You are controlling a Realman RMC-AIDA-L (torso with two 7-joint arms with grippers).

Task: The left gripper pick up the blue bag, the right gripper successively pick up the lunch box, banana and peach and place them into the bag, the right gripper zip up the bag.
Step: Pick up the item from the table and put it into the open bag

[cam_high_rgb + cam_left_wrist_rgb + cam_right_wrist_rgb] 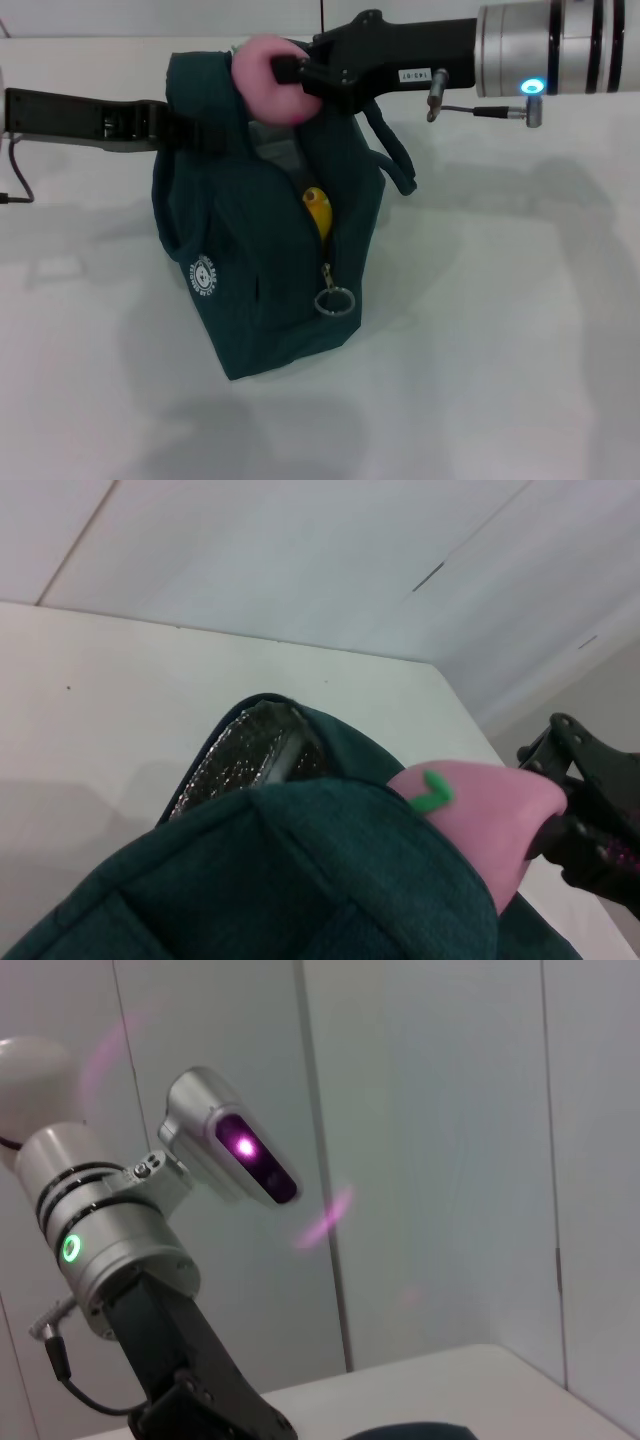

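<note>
R gripper (292, 72) holding 1 peach (268, 80), 1 banana (318, 210) prob. bagged

The bag (265, 270) stands on the table (500, 330) near the middle of the head view. The left gripper (165, 128) meets the bag's upper edge from nine o'clock. The right gripper (300, 75) comes in from two o'clock, holding the peach (268, 80) over the bag's open top at twelve o'clock. The banana (317, 208) sits inside the bag, its tip showing through the front opening, above the zipper ring (333, 300).
</note>
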